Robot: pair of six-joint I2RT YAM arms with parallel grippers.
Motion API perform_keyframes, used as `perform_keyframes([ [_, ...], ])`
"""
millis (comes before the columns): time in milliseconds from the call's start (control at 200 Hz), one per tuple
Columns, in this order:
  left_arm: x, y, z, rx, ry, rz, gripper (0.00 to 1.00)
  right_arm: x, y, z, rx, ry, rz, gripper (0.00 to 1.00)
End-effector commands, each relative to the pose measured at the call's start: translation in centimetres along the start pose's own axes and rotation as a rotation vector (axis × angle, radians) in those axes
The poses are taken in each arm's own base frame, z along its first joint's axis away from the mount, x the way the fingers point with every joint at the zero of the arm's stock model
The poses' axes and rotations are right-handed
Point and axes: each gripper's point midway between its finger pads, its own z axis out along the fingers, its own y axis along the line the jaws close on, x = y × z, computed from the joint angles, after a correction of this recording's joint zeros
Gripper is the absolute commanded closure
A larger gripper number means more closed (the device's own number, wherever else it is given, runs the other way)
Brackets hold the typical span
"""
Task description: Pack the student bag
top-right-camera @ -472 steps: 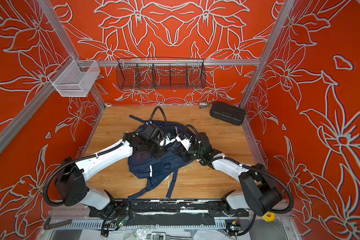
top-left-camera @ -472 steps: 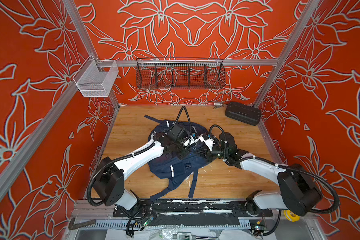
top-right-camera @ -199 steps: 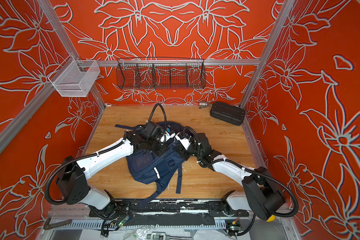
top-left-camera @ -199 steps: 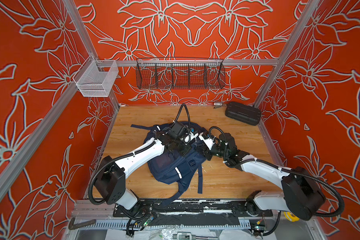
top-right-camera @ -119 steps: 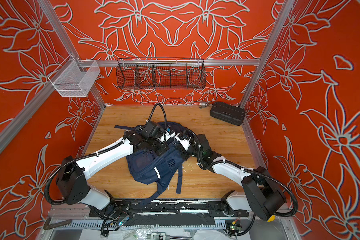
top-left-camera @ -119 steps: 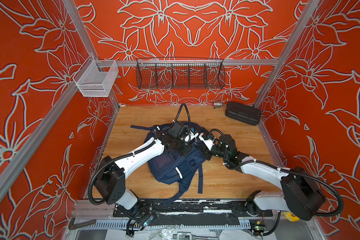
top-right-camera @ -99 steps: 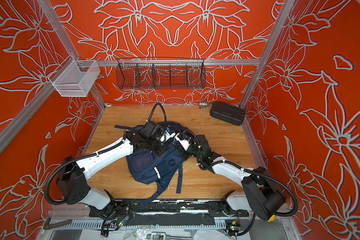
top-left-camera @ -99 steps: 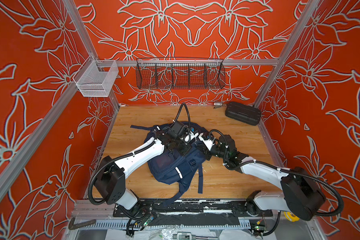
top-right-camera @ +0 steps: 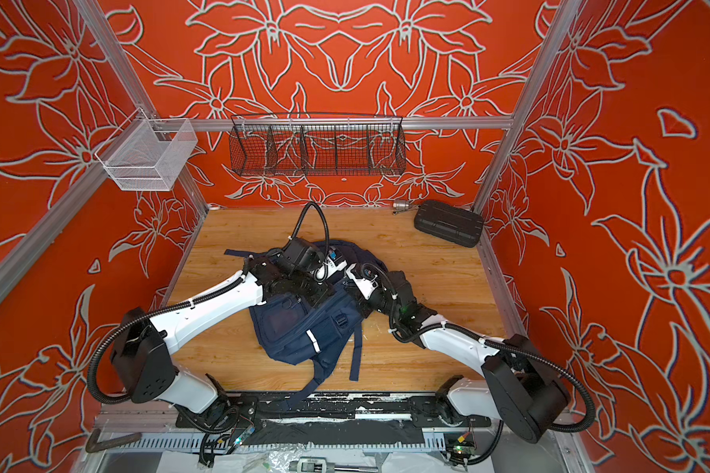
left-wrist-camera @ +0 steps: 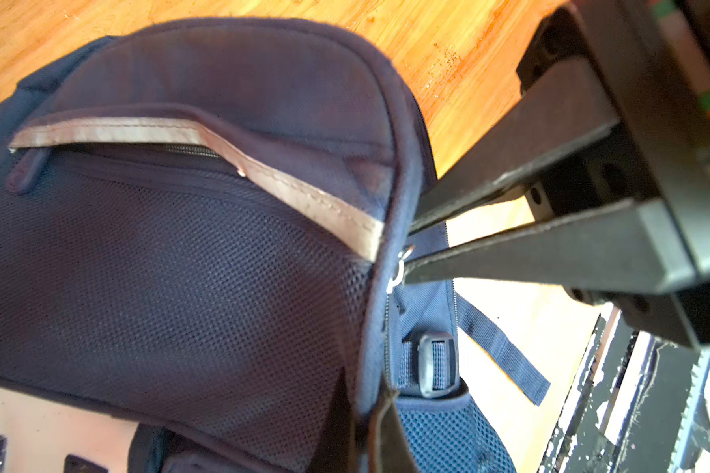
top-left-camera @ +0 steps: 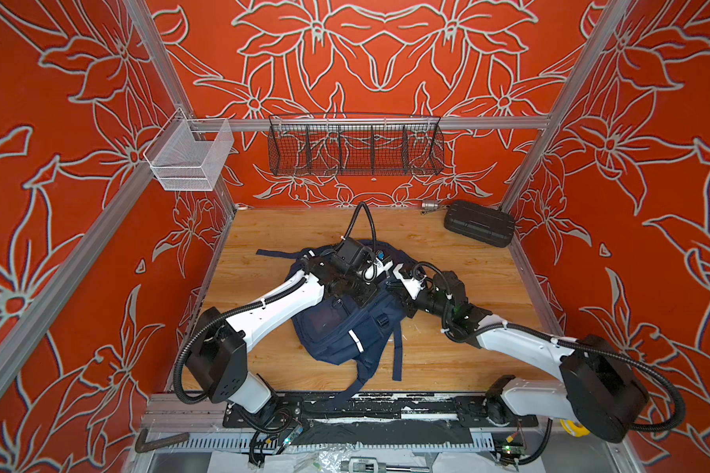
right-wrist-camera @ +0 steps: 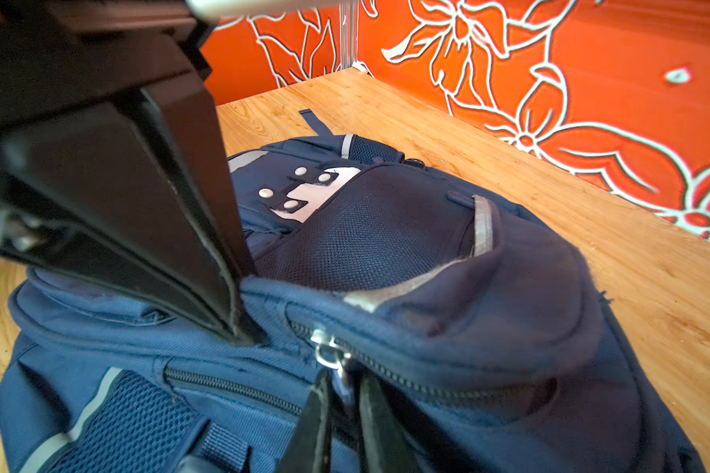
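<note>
Fingers, left and right, on student bag.

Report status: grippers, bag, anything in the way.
Status: left gripper shut on student bag fabric; right gripper shut on zipper pull; black case apart in far corner.

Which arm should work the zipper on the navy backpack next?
Right. The right gripper has its fingers either side of the silver metal zipper pull on the navy blue fabric backpack. The left gripper is shut on the backpack's piped edge beside it, so it is better left bracing the fabric.
</note>
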Motion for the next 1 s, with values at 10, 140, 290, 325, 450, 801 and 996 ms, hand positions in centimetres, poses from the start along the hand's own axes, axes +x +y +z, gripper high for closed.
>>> perform_keyframes([
  [10, -4.7, -3.8, -2.4, 0.151, -0.158, 0.073, 1.00, 0.5, -1.6, 0.3, 0.080, 0.014, 0.007, 0.85],
  [140, -4.5, -3.7, -2.2, 0.151, -0.153, 0.070, 1.00, -0.1, -1.4, 0.3, 0.067, -0.010, 0.006, 0.95],
  [290, -4.1, -3.5, -2.1, 0.141, -0.139, 0.072, 1.00, 0.1, -1.2, 0.1, 0.061, 0.001, 0.011, 1.00],
  [325, -3.9, -3.5, -2.1, 0.139, -0.133, 0.074, 1.00, 0.4, -1.3, 0.0, 0.069, 0.014, 0.009, 1.00],
  [450, -3.2, -2.9, -2.5, 0.116, -0.113, 0.073, 1.00, 1.5, -2.2, -0.6, 0.128, 0.067, -0.001, 1.00],
  [801, 1.3, -0.2, -2.3, -0.017, 0.070, 0.074, 1.00, 3.2, -5.7, -3.4, 0.308, 0.237, 0.029, 1.00],
  [996, 1.5, -0.9, -2.8, 0.012, 0.044, 0.087, 1.00, 4.6, -8.7, -3.3, 0.351, 0.315, 0.154, 1.00],
])
